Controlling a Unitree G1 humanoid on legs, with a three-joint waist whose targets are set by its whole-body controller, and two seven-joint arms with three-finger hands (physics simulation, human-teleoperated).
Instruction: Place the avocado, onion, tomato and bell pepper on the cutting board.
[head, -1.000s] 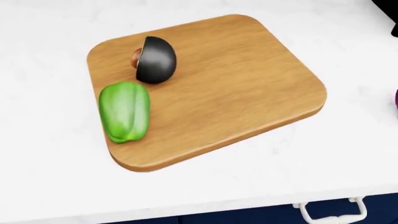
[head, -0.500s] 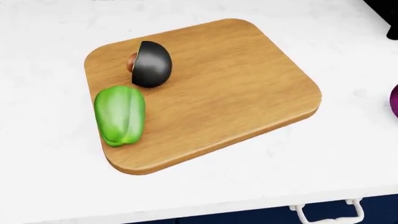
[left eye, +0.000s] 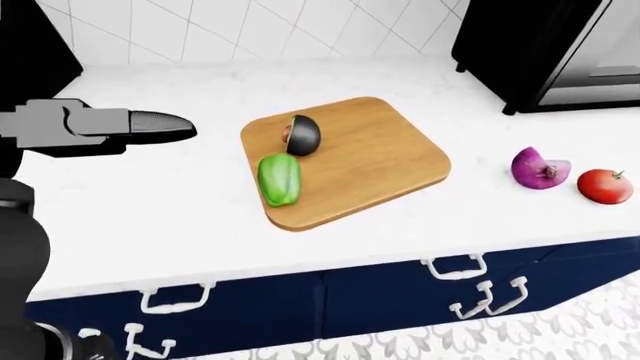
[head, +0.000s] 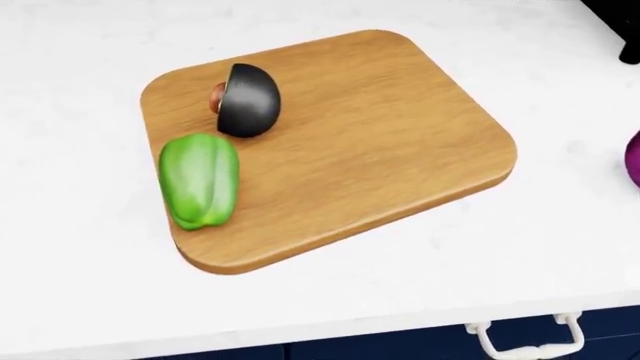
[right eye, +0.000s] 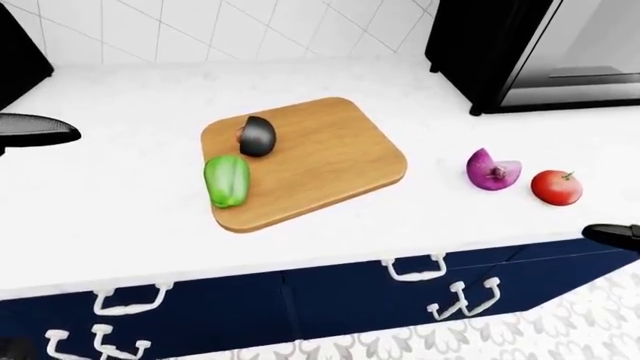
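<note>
Avocado (left eye: 303, 135) and pepper (left eye: 279, 178) lying on board (left eye: 380, 161). Onion (left eye: 539, 168), tomato (left eye: 604, 186) waiting right on table (left eye: 150, 202). Left robot hand (left eye: 150, 126) hovering empty, fingers extended; right robot hand (right eye: 612, 233) barely showing, state unclear. Next: reaching right, gripping onion.

- White marbled surface (left eye: 180, 202)
- Navy drawers (left eye: 380, 296) beneath, with white handles (left eye: 455, 266)
- White tiled wall (left eye: 250, 30)
- Black appliance (left eye: 540, 52), top right
- Patterned floor (left eye: 560, 330)
</note>
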